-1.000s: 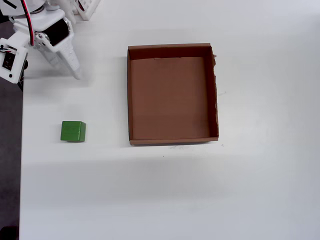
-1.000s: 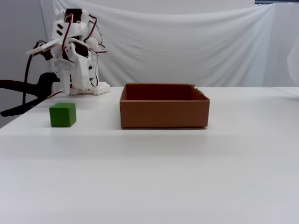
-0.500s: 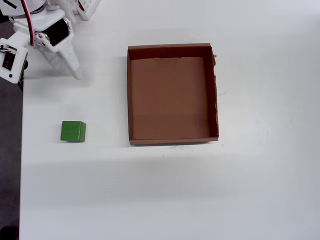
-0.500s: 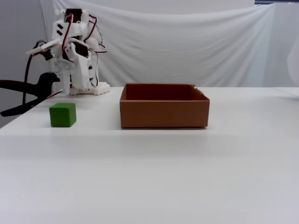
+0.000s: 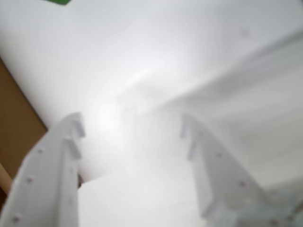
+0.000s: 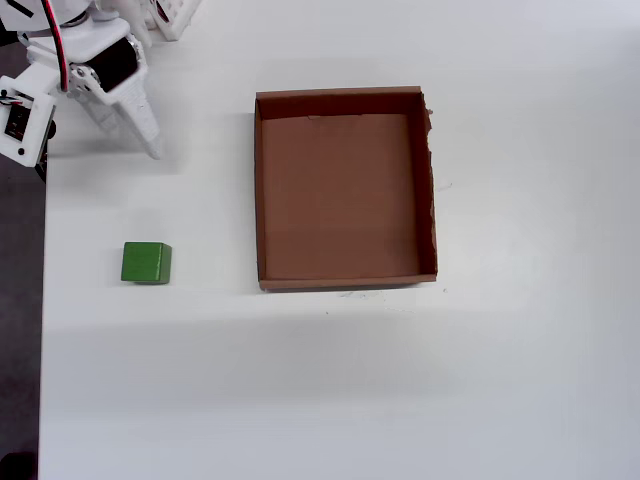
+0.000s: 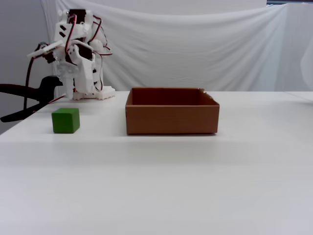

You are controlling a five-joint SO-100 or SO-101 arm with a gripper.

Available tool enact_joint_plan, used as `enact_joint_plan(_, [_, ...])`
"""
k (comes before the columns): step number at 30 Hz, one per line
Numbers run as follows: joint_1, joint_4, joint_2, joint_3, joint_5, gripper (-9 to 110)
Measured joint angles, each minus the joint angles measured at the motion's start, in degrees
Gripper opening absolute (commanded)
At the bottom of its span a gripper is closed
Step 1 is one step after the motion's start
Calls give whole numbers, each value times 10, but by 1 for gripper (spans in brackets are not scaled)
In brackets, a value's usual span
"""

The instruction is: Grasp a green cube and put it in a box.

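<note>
The green cube [image 6: 146, 262] rests on the white table, left of the box [image 6: 345, 280] in the overhead view, and it is the left one [image 7: 65, 120] in the fixed view too. The box [image 7: 171, 120] is a shallow brown cardboard tray with nothing in it. My gripper [image 6: 105, 148] rests on the table's far left corner, well behind the cube and touching nothing else. In the wrist view the gripper [image 5: 130, 130] is open, with bare table between its white fingers. Only a green sliver of the cube [image 5: 57, 1] shows at that view's top edge, and the box [image 5: 14, 127] is at its left.
The table's left edge [image 6: 42, 330] runs just left of the cube. A black clamp [image 7: 24, 100] sticks out at the left beside the arm's base. White cloth hangs behind the table.
</note>
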Motion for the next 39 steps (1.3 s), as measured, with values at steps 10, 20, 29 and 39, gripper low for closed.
enact_joint_plan(10, [-3, 0, 0, 0, 0, 26])
enact_joint_plan(20, [5, -85, -135, -65, 4, 26])
enact_joint_plan(29, [5, -182, -301, -154, -23, 26])
enact_joint_plan(39, [-4, -212, -512, -278, -112, 26])
